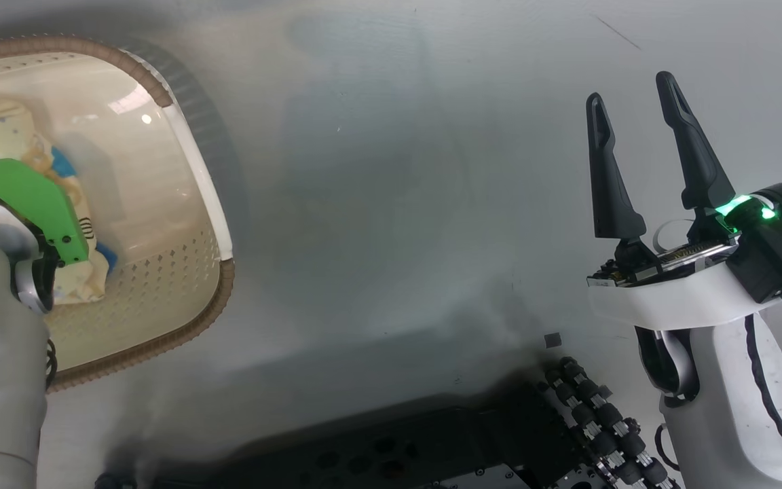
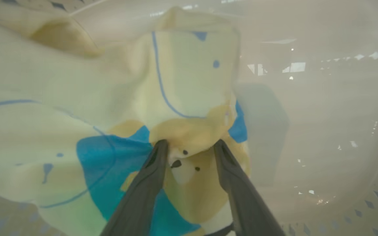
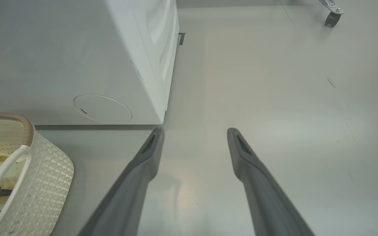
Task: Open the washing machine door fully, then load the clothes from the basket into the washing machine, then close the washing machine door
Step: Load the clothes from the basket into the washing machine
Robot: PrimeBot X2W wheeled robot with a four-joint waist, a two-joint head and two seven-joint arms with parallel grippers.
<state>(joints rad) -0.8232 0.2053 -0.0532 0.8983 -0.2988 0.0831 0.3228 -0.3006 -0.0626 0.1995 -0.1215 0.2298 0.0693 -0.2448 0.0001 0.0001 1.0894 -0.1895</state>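
Down in the basket [image 1: 191,156], the left hand [image 2: 189,147] pinches the clothes [image 2: 182,131]. Meanwhile the right hand [image 1: 635,102] hangs spread above the floor [image 1: 398,204].

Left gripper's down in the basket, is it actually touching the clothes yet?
Touching. In the left wrist view the left gripper has both fingertips pressed into the clothes, with a fold of bear-print fabric bunched between them, inside the basket.

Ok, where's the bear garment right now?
The bear garment lies inside the basket at the head view's left, with the left gripper jaws either side of its bear print.
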